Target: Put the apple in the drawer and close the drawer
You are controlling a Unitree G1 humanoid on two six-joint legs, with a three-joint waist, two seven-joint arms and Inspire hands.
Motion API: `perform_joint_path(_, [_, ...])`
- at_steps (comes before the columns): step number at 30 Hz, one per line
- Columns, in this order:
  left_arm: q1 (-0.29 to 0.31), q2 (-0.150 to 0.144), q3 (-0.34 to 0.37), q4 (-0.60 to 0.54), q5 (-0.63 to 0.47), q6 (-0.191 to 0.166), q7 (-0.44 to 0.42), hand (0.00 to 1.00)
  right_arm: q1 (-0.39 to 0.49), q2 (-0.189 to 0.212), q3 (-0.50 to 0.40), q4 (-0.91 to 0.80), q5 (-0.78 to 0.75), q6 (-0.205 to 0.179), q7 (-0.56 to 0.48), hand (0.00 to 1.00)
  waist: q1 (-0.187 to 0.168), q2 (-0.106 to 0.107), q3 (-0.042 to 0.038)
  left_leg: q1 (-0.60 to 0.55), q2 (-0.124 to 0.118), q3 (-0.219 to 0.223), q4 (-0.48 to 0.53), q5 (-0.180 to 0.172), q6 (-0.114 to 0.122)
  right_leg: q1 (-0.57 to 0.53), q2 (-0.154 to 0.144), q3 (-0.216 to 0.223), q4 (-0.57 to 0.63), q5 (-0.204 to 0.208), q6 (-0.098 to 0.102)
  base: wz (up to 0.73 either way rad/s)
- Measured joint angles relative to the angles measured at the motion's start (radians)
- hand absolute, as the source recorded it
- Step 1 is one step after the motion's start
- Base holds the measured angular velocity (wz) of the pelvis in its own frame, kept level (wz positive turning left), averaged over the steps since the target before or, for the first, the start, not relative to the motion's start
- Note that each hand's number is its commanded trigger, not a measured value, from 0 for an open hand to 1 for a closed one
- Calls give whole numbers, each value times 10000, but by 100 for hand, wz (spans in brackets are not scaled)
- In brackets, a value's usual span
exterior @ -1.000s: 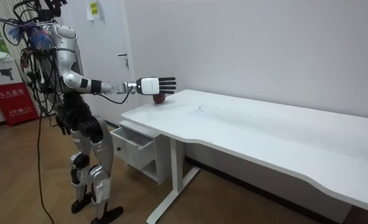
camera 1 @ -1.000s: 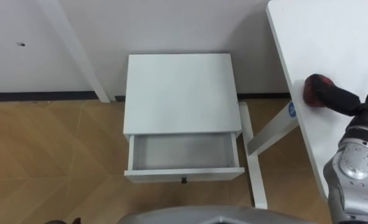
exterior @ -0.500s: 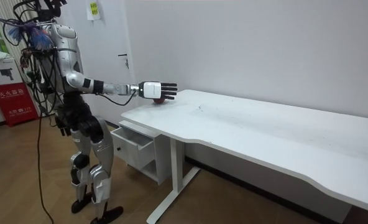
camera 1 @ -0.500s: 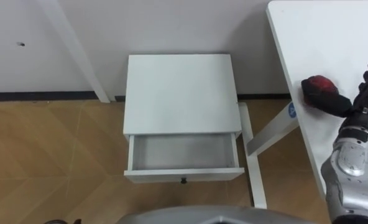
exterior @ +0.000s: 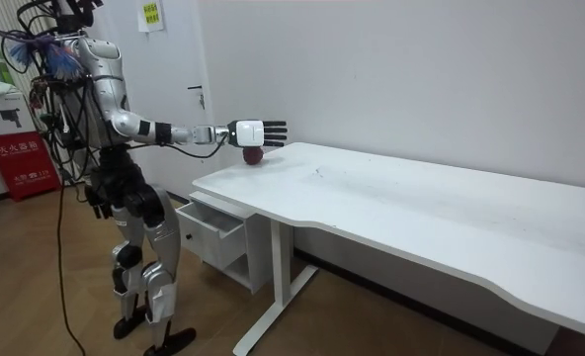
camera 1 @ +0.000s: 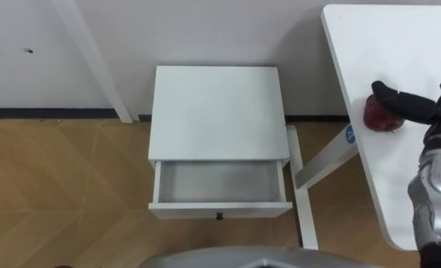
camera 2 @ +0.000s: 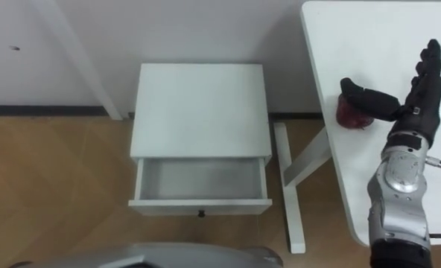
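The apple [camera 1: 375, 117] sits on the white bench [camera 1: 399, 45] near its edge, at about 3 o'clock from the small white cabinet [camera 1: 217, 112]. The right robot hand [camera 2: 420, 93] hovers over it from 3 o'clock, fingers straight and close together, the thumb reaching across the apple's top. The cabinet's drawer [camera 1: 220, 211] stands pulled out toward 6 o'clock. In the room view the left robot hand [exterior: 99, 201] hangs by the hip; whether it is open or closed cannot be told.

Worktop [camera 1: 399, 45], cabinet [camera 1: 217, 112], drawer [camera 1: 220, 211]: smooth matt white. Floor [camera 1: 56, 193]: wood parquet, low sheen. Apple [camera 1: 377, 120]: dull red skin.
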Motion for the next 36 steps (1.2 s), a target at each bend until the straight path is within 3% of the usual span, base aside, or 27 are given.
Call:
perform_joint_path(4, [-22,9,101,-125,40,2,29,0,-305,-360,-57,855,-1,118,287,0,-7,-168,-14,-34,-3,-47,24,2,1,-10,-2,-44,0,0,0,2])
perform_joint_path(12, [-22,51,103,-254,35,-9,21,0,-305,-414,-60,917,-97,212,872,0,13,-430,-39,-58,3,-59,96,2,2,0,-3,-57,10,2,-4,0])
perform_joint_path(36, [14,58,103,-231,-33,-9,28,0,-305,-418,-36,1186,-1390,338,2002,0,73,-400,-16,-50,11,-86,75,-1,1,-2,11,-46,17,13,-21,0])
